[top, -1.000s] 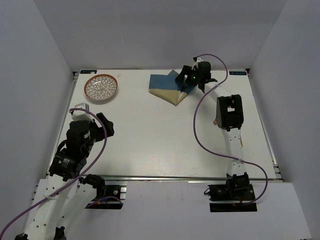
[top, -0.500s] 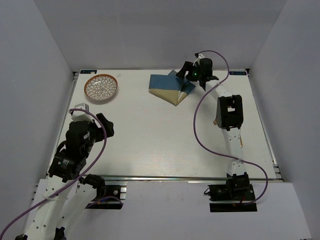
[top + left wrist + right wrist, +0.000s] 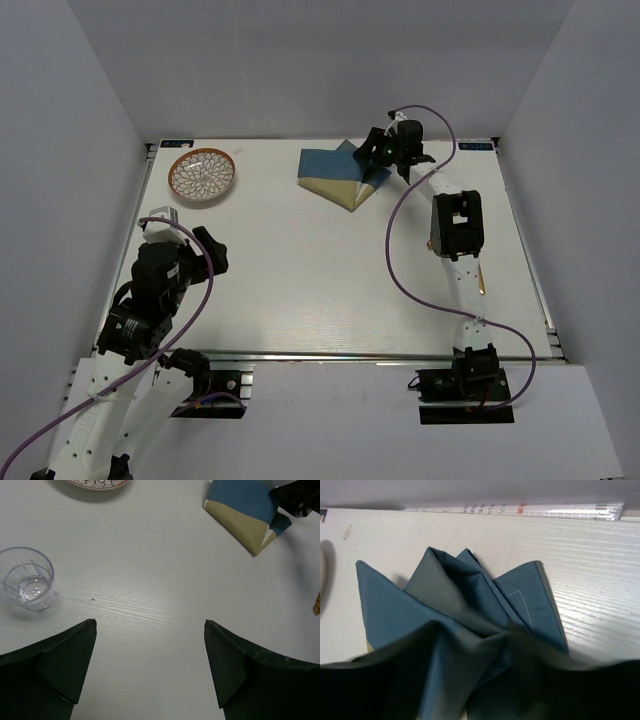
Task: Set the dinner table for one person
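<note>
White and faintly wood-grained, your desk [image 3: 300, 270] fills the middle of the top view and carries everything else. At about 12 o'clock on it lies the blue-and-tan cloth placemat [image 3: 340, 175], folded and rumpled, with one blue corner standing up. Your right arm reaches out to that cloth's 2 o'clock side. In the right wrist view its jaws stand spread, one dark finger low at each side, with the bunched blue folds [image 3: 460, 610] between them. You cannot tell from these views whether the fingers press on the cloth.

Your left arm sits folded at 8 o'clock, near the desk's front left edge. Its jaws are spread wide over bare desk and hold nothing. A patterned plate [image 3: 202, 174] rests at 10 o'clock, well apart from the cloth. A clear glass tumbler [image 3: 27, 577] stands upright at 9 o'clock, near the left jaws but not touching them.
</note>
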Action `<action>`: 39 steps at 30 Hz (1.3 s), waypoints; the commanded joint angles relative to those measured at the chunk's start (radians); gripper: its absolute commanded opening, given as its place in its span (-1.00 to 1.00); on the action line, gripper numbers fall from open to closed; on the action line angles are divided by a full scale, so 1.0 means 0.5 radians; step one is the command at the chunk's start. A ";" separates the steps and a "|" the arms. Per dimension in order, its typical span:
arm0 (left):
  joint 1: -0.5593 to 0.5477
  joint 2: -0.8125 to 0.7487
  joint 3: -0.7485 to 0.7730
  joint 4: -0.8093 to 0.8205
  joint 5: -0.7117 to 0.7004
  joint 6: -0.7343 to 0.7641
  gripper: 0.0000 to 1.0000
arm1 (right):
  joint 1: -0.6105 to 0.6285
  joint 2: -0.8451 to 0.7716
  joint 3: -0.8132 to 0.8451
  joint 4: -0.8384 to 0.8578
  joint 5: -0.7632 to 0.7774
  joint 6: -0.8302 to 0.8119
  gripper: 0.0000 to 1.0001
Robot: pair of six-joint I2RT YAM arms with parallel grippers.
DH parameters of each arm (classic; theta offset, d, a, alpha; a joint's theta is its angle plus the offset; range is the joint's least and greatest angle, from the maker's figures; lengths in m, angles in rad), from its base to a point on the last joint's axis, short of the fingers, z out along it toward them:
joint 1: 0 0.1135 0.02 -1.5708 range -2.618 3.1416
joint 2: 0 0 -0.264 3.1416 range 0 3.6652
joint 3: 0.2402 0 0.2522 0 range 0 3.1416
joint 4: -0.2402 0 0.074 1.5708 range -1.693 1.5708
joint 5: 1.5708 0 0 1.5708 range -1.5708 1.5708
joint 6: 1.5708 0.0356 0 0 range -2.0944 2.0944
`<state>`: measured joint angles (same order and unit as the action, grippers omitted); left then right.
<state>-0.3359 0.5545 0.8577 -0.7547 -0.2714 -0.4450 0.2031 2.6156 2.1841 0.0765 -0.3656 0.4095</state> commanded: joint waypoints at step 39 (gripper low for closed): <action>0.037 0.191 0.128 -0.137 -0.080 -0.217 0.96 | 1.045 -3.900 -3.884 0.464 0.366 0.465 0.79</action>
<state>-0.3229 0.5686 0.8703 -0.7750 -0.2955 -0.4816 0.7147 0.7364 0.2230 0.4313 -0.4618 0.5224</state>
